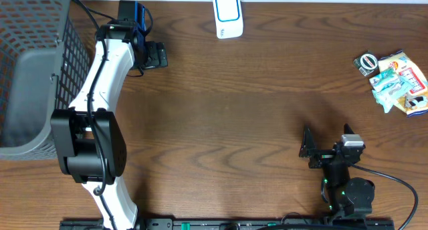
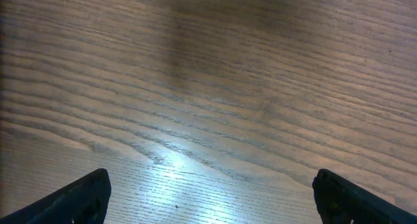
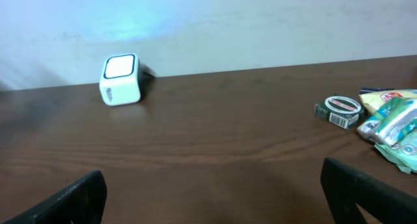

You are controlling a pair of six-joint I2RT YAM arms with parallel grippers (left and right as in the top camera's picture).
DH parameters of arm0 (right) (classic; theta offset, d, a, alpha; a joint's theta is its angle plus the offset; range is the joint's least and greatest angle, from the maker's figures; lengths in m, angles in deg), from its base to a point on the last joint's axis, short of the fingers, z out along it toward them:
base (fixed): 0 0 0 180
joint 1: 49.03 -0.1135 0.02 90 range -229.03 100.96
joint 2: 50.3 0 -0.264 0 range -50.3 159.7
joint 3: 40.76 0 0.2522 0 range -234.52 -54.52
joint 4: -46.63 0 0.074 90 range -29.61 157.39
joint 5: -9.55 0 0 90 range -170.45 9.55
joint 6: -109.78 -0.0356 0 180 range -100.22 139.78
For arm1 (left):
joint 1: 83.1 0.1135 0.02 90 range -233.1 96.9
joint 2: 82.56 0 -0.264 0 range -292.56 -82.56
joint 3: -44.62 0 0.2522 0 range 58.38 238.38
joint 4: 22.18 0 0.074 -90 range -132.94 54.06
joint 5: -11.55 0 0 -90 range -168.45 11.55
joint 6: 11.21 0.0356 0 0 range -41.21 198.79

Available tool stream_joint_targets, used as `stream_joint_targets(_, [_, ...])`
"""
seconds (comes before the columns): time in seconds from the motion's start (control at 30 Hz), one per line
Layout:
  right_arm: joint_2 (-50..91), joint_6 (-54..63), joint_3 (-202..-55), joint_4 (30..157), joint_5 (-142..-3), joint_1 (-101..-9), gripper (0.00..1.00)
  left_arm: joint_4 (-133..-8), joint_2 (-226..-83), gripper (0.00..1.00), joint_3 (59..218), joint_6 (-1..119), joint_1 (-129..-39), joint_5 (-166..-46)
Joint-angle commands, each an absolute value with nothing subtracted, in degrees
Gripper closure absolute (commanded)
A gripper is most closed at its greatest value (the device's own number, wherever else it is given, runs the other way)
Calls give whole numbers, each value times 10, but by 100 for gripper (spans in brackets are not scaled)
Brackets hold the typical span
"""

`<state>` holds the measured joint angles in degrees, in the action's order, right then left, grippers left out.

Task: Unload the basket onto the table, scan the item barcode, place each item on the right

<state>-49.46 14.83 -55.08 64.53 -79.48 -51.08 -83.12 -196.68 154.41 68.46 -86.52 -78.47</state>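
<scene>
Quick rundown of where everything sits. The barcode scanner, a little white cube with a blue-lit window on top, is at the far edge of the counter, roughly in the middle.

The stuff to scan is way over on the right side. It's a heap of snack packets in green, white and yellow wrappers. A small dark box with a round ring on top is touching the heap's left edge. The print is too small to read, so I can't tell what any of it actually is. All of it is lying on the wood, none of it picked up.

The right fingers are spread wide with nothing between them. They're raised above the counter, just front of its middle, well apart from the packets. That wrist cam looks across at the scanner, with the box and packets off to its right.

The left fingers are spread wide too, and empty, with just bare wood grain between them. The white left arm runs alongside a grey wire basket at the left end. Its fingers end up near the far edge, left of the scanner and apart from it.
</scene>
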Motion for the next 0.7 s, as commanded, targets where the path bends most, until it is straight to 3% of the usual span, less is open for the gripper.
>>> stream_joint_targets(0.0, [-500,156,-548,647,-805,-506,1,-833,-1968,2,1541,684,-863,-780])
stream_joint_targets(0.67, [-500,213,-548,649,-801,-521,1,-833,-1968,2,1541,684,-863,-780])
